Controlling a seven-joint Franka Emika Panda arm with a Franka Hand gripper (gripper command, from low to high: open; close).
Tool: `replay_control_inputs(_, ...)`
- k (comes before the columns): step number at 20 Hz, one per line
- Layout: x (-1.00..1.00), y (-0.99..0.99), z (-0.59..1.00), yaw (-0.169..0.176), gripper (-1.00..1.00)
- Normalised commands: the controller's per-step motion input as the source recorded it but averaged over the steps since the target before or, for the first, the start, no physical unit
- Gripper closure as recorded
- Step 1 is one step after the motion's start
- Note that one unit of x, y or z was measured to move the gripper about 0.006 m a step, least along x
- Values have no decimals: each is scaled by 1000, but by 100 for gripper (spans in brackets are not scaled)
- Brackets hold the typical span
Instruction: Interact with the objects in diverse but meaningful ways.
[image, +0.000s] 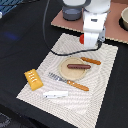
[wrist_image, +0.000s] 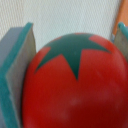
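The tomato (wrist_image: 75, 82) fills the wrist view, red with a dark green star on top, sitting right up against the lens. A grey pad (wrist_image: 17, 65) edged in teal presses its side; at the opposite edge only a sliver of the other finger shows, with an orange strip beside it. The gripper (wrist_image: 70, 85) looks closed on the tomato, though contact on that far side is mostly hidden. Pale woven mat (wrist_image: 75, 17) lies behind.

In the exterior view, the white stick (image: 55, 94) lies nearest, at the mat's (image: 107, 80) front edge. The bread (image: 33, 79) sits toward the exterior view's left. The plate (image: 73, 69) holds the sausage (image: 79, 66); a fork (image: 67, 81) lies along the plate's near rim, and the knife (image: 91, 61) rests just past it. The arm stands over the mat's far edge, a bit of red tomato (image: 82, 38) peeking beside the gripper (image: 90, 44). Whether the tomato is lifted or resting cannot be told.

The risk, as I judge it: a smooth round toy held between flat pads can squirt out or roll once released, since nothing on the flat mat would stop it. Setting it down near the plate could also nudge the knife or sausage.
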Motion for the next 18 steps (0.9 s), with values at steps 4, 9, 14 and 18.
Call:
replay_control_inputs(4, -776, -504, 0, 0, 100)
replay_control_inputs(9, -723, -589, -91, 0, 100)
replay_control_inputs(14, -703, -594, -191, 0, 100)
replay_control_inputs(18, -716, -599, -286, 0, 100)
